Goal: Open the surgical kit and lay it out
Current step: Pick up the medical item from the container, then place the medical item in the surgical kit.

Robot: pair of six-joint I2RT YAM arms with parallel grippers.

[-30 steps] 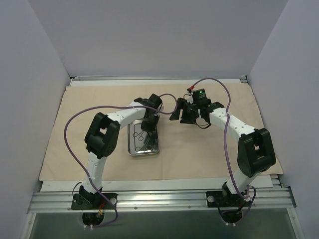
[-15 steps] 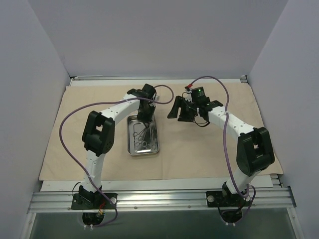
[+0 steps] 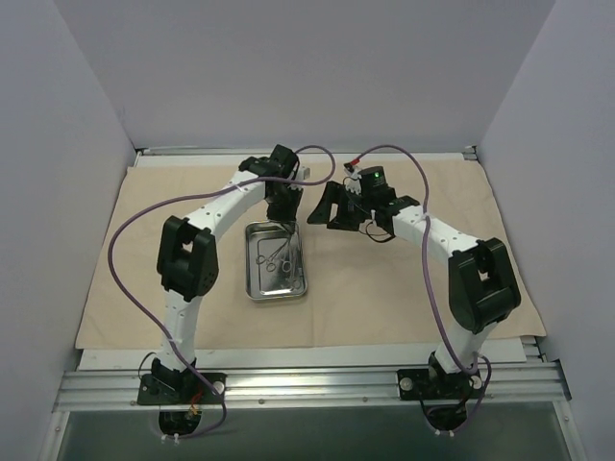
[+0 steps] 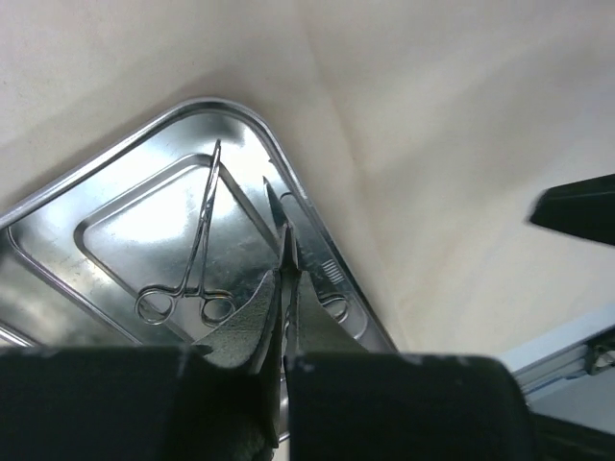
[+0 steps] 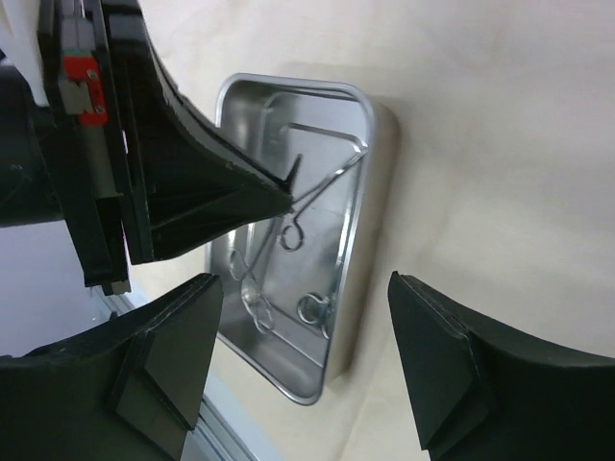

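The beige cloth wrap (image 3: 413, 279) lies spread flat over the table. The steel tray (image 3: 258, 288) sits on it left of centre, with ring-handled forceps (image 3: 275, 256) lying inside. My left gripper (image 3: 282, 209) hangs over the tray's far edge. In the left wrist view the gripper (image 4: 285, 274) is shut on a thin pointed instrument (image 4: 276, 213) that sticks out past its tips. Another forceps (image 4: 197, 252) lies in the tray (image 4: 144, 216) below. My right gripper (image 3: 325, 207) is open and empty just right of the left one, above the cloth beside the tray (image 5: 377, 192).
White walls close in the left, right and far sides. A metal rail (image 3: 307, 384) runs along the near edge by the arm bases. Purple cables (image 3: 130, 279) loop off both arms. The cloth reaches wide on both sides of the tray.
My left gripper has moved from over the tray's middle to its far edge and risen. My right gripper has shifted left, closer to it.
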